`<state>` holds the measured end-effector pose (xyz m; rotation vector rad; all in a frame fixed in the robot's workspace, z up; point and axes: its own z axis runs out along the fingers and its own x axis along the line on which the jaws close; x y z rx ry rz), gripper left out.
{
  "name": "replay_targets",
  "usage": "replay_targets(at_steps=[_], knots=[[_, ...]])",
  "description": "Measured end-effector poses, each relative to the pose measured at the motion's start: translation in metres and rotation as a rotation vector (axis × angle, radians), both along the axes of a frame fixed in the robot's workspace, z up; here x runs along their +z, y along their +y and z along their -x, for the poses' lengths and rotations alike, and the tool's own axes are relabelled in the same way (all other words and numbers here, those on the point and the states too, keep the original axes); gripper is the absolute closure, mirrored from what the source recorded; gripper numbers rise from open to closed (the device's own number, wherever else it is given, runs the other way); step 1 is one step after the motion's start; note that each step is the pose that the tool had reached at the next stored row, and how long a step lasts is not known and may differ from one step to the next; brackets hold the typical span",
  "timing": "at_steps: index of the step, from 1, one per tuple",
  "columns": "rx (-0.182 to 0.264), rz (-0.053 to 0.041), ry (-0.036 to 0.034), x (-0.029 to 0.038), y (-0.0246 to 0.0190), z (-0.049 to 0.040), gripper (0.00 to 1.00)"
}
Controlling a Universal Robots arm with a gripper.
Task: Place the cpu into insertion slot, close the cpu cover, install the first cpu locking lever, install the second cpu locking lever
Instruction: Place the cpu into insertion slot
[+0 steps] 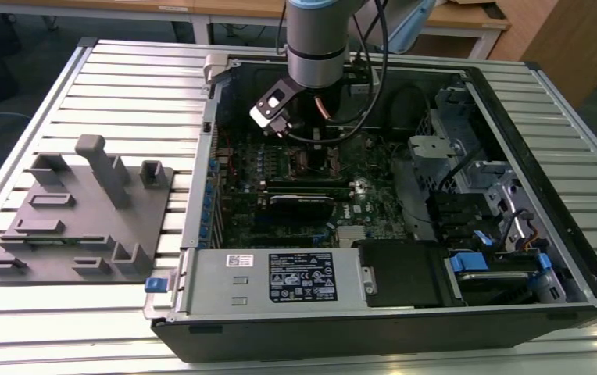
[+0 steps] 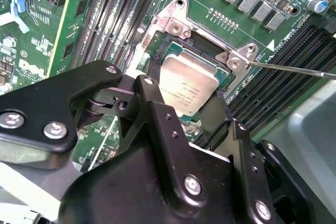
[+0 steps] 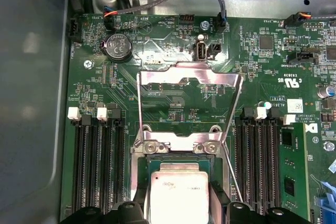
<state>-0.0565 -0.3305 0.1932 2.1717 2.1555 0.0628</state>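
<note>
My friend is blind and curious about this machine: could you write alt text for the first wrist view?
A black pincer holds the cpu, a silver-topped square chip, by two sides at the insertion slot of a green motherboard. Beyond it the cpu cover, a silver frame, stands open, with black memory slots on both sides.

A pale grey-blue cylindrical robot arm [image 1: 317, 27] ends in a darker silver-grey metal collar [image 1: 316, 70]. Thin black cables [image 1: 366, 62] run beside it, and a small white-and-black box [image 1: 270, 109] is mounted at the wrist. The matte black metal gripper [image 2: 188, 100] has angular plate-like links with rounded corners, studded with silver round-headed screws [image 2: 192, 184]. 2 sit side by side on one broad black link [image 2: 37, 103].
</note>
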Motion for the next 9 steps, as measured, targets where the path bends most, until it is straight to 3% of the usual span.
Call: replay_targets(at_steps=[9], knots=[[0.0, -0.0025, 0.0003, -0.001, -0.0013, 0.0001, 0.46]])
